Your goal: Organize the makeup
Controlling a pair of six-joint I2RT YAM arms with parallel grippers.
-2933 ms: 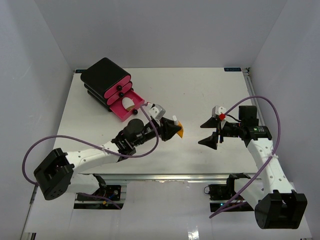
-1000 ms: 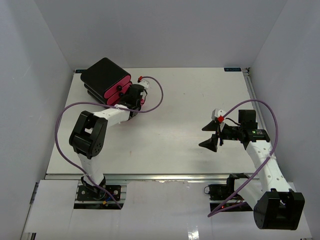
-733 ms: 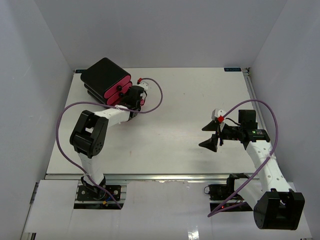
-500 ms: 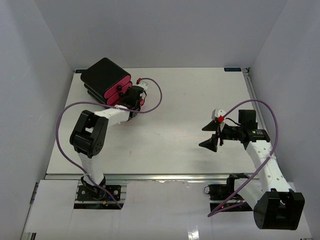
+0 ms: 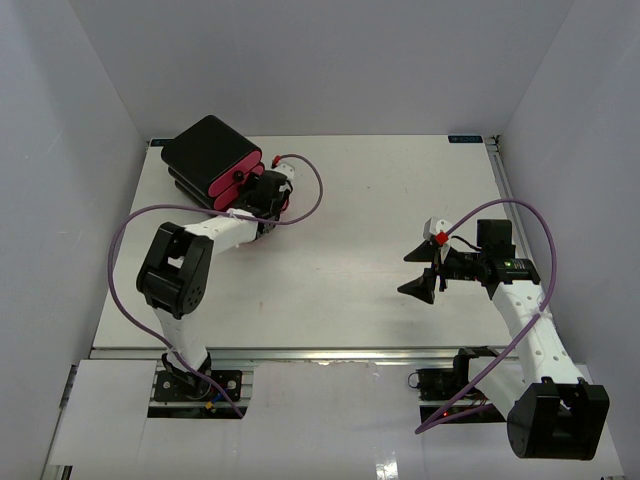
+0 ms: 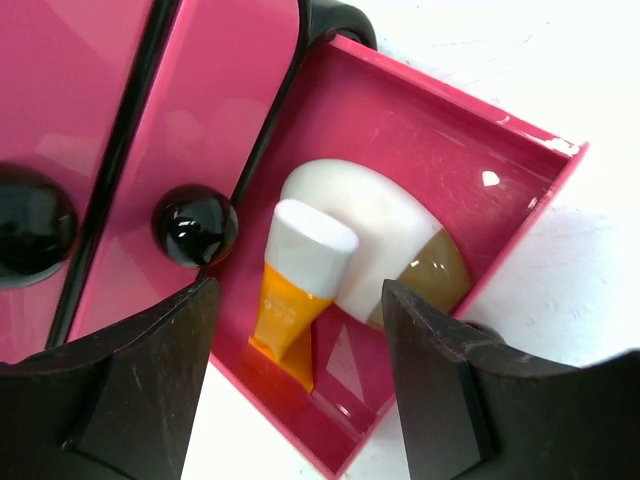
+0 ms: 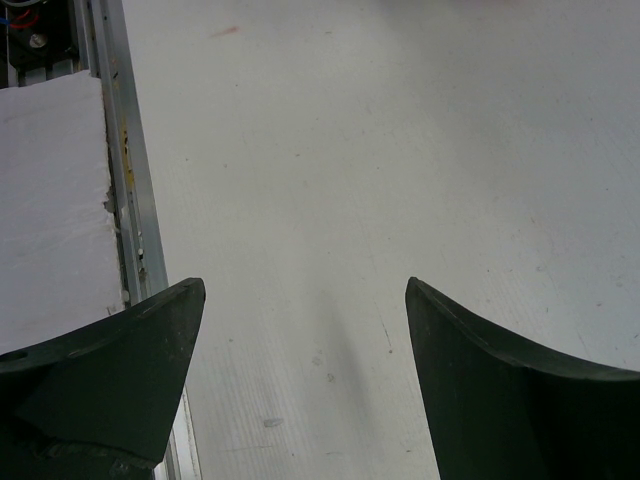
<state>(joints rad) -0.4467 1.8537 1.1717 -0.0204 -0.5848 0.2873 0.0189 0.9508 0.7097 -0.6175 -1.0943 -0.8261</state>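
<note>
The orange white-capped tube (image 6: 292, 322) lies in the open pink drawer (image 6: 430, 110), beside the white oval puff (image 6: 375, 235), which has a tan end. My left gripper (image 6: 297, 292) is open and empty just above the drawer, one finger on each side of the tube without touching it. In the top view it (image 5: 270, 195) covers the drawer. My right gripper (image 5: 421, 268) is open and empty above bare table at the right; it also shows in the right wrist view (image 7: 305, 285). No lipstick tubes or foundation bottles are in view.
The black box (image 5: 205, 150) with pink drawer fronts and black knobs (image 6: 195, 225) stands at the back left. The upper drawers are shut. The table's front rail (image 7: 125, 200) runs beside my right gripper.
My left gripper carried the orange tube from mid-table to the drawer and let it go. Over the last second it has barely moved. The right arm has shifted slightly.
</note>
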